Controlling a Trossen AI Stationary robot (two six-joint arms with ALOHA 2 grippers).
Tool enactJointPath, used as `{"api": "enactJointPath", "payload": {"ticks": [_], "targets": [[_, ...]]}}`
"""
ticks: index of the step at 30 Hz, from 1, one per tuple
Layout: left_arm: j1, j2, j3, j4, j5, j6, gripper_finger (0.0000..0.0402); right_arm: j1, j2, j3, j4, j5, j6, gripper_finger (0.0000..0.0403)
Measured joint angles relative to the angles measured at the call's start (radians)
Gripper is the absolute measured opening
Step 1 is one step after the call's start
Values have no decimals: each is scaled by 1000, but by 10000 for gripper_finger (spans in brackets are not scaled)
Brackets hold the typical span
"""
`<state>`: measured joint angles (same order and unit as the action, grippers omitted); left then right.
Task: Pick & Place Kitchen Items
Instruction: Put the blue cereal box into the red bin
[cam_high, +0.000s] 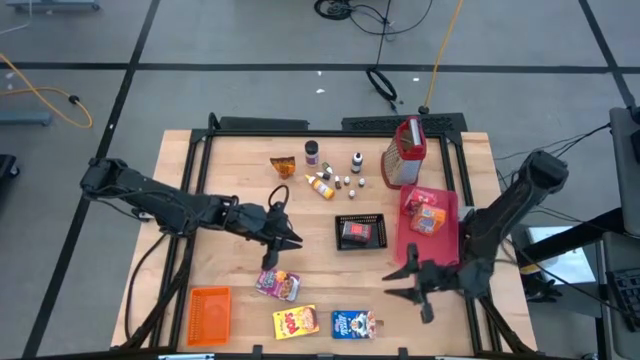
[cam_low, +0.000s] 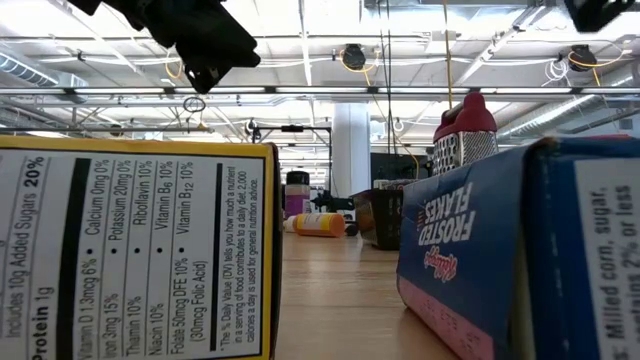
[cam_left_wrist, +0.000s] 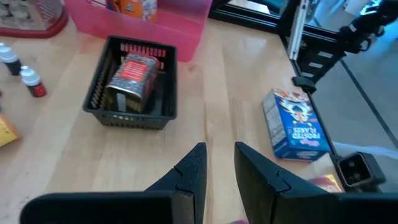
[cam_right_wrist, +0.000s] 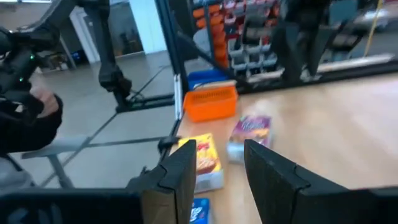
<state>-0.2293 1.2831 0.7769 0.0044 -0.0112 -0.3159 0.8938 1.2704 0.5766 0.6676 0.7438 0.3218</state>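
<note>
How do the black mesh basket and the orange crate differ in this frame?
The black mesh basket holds a can; the orange crate looks empty. The basket sits mid-table beside the pink tray; the crate sits at the near left corner. Both are small, rectangular and upright.

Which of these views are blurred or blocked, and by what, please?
Low view: the yellow box and blue Frosted Flakes box loom close, hiding most of the table. Right wrist view: smeared throughout, the orange crate soft-edged. High and left wrist views: fairly clear.

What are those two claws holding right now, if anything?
Nothing. The left claw hangs empty over bare table near the black basket; the right claw is empty too, its fingers apart.
</note>
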Motion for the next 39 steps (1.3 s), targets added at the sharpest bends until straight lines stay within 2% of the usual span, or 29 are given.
{"api": "enactJointPath", "payload": {"ticks": [8, 12, 15, 20, 23, 26, 30, 32, 35, 39], "targets": [[-58, 3, 0, 5, 0, 1, 81, -4, 229, 58, 35, -86, 158, 125], [-91, 49, 0, 62, 1, 4, 81, -4, 337, 137, 22, -170, 164, 125], [-107, 112, 2, 133, 1, 15, 81, 0, 378, 200, -50, -221, 165, 125], [-118, 210, 1, 195, 2, 22, 81, 26, 404, 269, -161, -224, 167, 125], [-120, 274, 1, 257, 3, 6, 81, 41, 413, 278, -160, -231, 167, 125], [-120, 318, 0, 293, 10, 0, 81, 44, 414, 278, -144, -302, 174, 125], [-112, 340, 0, 300, 12, -1, 81, 39, 413, 279, -68, -320, 167, 126], [-108, 342, 0, 304, 11, -7, 81, 27, 413, 279, -63, -302, 221, 130], [-107, 342, 0, 310, 11, -7, 81, 6, 413, 279, -101, -300, 274, 149], [-108, 342, 0, 309, 14, -7, 81, -9, 414, 278, -151, -304, 318, 196]]}}
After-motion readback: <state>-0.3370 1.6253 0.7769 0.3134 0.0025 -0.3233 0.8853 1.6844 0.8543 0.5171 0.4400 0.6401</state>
